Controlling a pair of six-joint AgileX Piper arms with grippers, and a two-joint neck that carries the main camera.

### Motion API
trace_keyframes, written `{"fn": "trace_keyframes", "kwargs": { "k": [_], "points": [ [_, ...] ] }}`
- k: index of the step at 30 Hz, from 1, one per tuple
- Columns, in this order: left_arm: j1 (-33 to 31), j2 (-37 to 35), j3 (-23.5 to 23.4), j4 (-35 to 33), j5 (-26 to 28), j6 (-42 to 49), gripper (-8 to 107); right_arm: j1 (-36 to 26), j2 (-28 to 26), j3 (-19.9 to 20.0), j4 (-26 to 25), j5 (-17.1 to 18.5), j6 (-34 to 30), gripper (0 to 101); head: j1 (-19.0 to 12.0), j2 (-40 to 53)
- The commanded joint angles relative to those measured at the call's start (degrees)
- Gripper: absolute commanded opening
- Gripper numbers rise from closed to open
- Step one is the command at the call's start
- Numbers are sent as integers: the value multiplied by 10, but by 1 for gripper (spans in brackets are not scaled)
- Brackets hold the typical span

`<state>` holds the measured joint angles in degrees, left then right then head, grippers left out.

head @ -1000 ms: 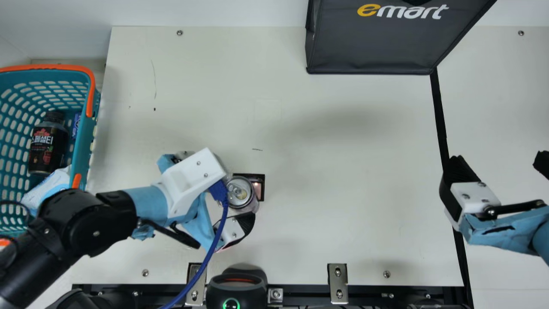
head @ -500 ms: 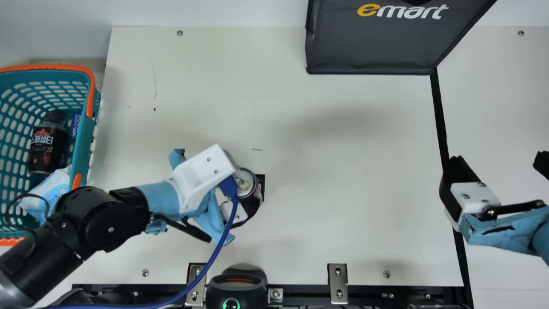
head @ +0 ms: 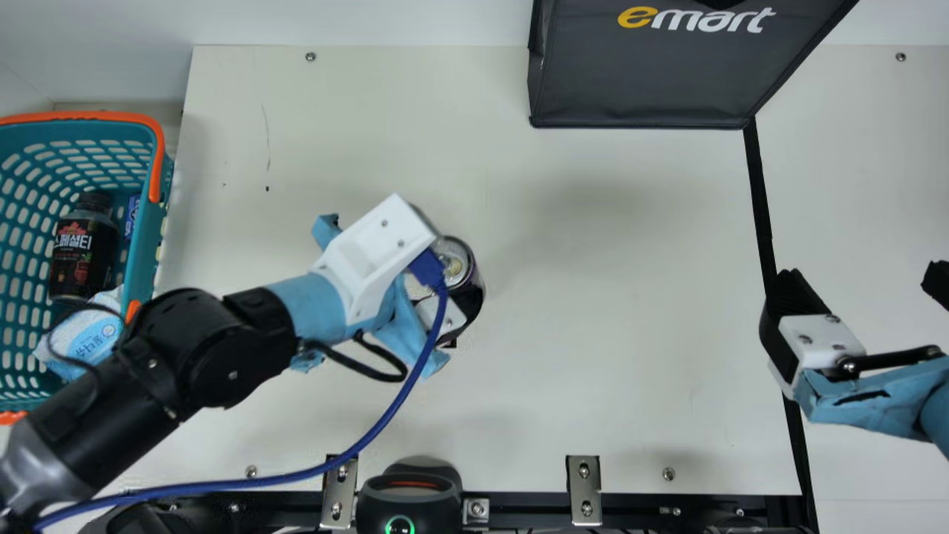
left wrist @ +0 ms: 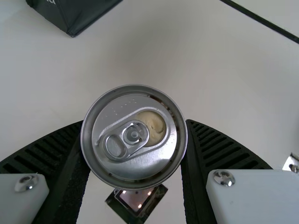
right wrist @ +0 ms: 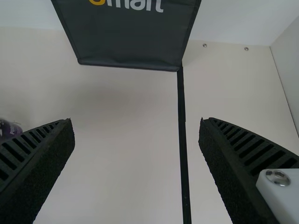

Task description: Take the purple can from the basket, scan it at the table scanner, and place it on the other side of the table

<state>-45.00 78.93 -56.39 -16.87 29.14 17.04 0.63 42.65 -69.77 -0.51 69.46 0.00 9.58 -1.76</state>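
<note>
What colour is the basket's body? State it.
The basket has a teal body, clearest in the main view.

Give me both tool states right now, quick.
Left tool: closed on the purple can, one finger at each side of it.
Right tool: open, nothing between its fingers.

Worktop [head: 623, 334]: one open lane, mid-surface to right claw [head: 864, 279]. Obstacles: dark bag [head: 637, 81] (far edge); basket [head: 142, 248], left; left arm [head: 237, 348] jutting across.
</note>
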Motion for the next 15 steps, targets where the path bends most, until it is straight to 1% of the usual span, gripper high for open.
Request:
{"fn": "trace_keyframes", "kwargs": {
  "k": [1,8,15],
  "points": [
    [-4,24,-24,24,-4,-46,-8,0,0,0,0,0,0,95,-17,2],
    [-21,100,-90,77,-10,-130,-8,0,0,0,0,0,0,95,-17,2],
    [-36,167,-150,103,-4,-185,-8,0,0,0,-1,0,0,95,-17,2]
  ]
}}
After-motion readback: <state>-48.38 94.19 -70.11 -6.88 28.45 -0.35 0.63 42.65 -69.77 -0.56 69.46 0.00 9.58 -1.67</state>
